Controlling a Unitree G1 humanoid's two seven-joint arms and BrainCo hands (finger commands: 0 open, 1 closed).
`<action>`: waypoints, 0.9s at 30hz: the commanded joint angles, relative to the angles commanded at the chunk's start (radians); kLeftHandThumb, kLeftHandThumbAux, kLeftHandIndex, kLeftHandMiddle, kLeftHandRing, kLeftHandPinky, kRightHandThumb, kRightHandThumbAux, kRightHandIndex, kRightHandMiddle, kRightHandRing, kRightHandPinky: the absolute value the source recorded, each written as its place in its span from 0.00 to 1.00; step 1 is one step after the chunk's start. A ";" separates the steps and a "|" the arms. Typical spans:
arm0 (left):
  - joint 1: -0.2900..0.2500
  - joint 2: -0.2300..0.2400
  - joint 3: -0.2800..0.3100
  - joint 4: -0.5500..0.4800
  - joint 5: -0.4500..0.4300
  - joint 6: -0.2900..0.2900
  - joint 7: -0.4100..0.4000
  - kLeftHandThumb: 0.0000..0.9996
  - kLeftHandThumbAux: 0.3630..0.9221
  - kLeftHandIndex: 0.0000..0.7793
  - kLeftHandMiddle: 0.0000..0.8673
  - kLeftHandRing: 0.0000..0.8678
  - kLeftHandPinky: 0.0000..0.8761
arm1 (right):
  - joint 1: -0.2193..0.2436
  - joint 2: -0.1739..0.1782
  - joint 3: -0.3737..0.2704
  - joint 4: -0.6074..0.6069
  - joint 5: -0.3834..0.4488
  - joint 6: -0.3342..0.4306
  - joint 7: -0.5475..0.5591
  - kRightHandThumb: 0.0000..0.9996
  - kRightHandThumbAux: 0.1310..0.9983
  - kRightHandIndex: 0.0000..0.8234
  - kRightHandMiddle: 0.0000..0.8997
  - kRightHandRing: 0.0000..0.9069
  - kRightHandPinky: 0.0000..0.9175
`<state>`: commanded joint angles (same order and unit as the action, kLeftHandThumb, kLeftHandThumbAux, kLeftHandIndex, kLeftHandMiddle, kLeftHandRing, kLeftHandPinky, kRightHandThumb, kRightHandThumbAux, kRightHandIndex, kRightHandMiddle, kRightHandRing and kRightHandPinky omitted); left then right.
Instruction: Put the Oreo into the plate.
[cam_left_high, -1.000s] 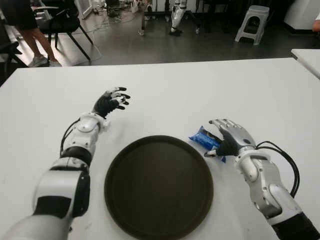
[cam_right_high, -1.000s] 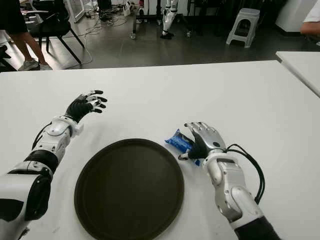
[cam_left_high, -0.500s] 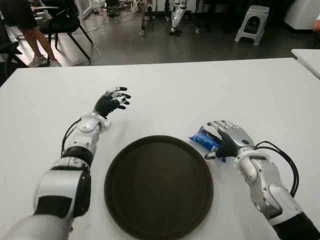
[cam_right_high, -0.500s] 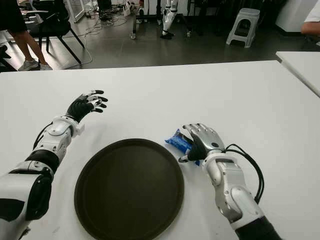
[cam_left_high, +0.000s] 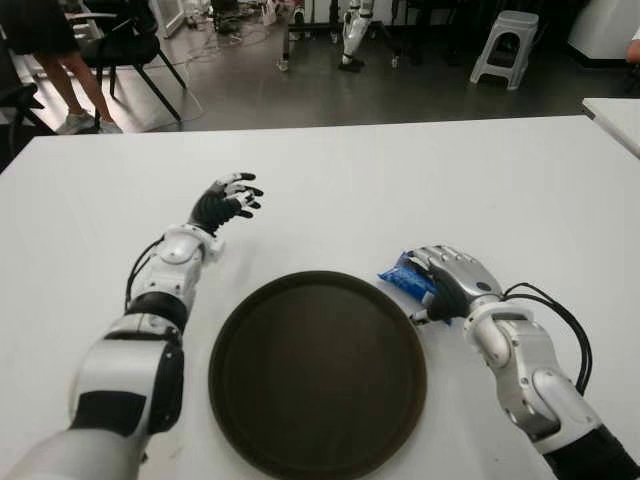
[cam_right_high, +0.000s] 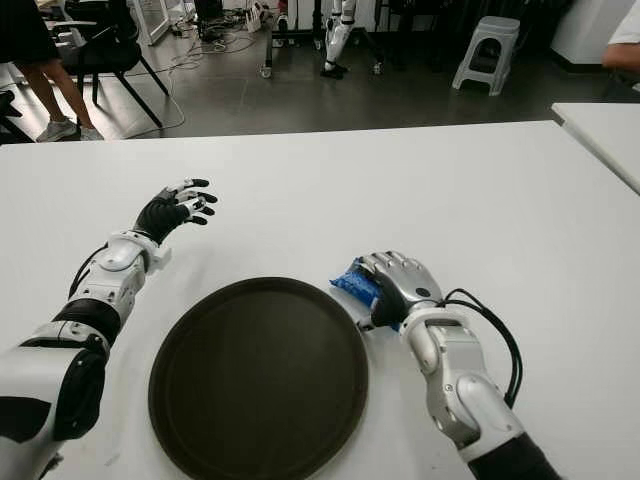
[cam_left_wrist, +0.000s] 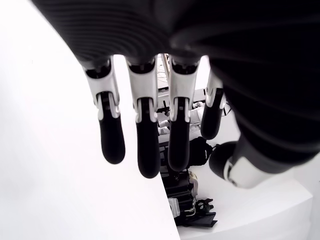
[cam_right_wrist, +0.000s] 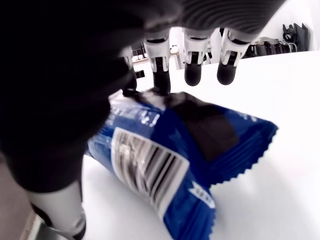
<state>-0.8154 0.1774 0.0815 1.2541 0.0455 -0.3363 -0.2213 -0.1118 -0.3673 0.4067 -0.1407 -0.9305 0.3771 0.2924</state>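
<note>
Right robot hand (cam_left_high: 450, 283) curling onto Oreo pack (cam_right_wrist: 175, 150), grip not firm yet; pack on desk (cam_left_high: 400, 190) just beside empty plate (cam_left_high: 317, 372). Lift and drop pending. Left robot hand (cam_left_high: 222, 203) idle, fingers spread.

Glossy blue foil Oreo packet (cam_right_wrist: 170, 150), matt dark plate (cam_left_high: 317, 372), smooth white table (cam_left_high: 400, 190)
</note>
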 joint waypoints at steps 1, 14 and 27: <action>0.000 0.000 0.000 -0.001 -0.001 0.000 -0.001 0.09 0.52 0.28 0.41 0.43 0.45 | 0.000 0.003 0.003 0.003 -0.003 0.001 -0.001 0.00 0.71 0.00 0.00 0.00 0.00; -0.001 -0.004 0.003 -0.002 -0.001 0.002 -0.003 0.10 0.53 0.28 0.40 0.43 0.45 | -0.005 0.008 0.032 0.040 -0.022 -0.008 -0.012 0.00 0.74 0.00 0.00 0.00 0.02; 0.000 -0.004 0.004 -0.004 -0.001 0.000 -0.002 0.10 0.56 0.28 0.40 0.43 0.44 | -0.017 0.009 0.046 0.070 -0.019 0.002 0.009 0.00 0.75 0.00 0.00 0.00 0.03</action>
<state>-0.8153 0.1731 0.0856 1.2504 0.0447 -0.3364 -0.2230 -0.1290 -0.3588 0.4523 -0.0703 -0.9493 0.3787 0.3014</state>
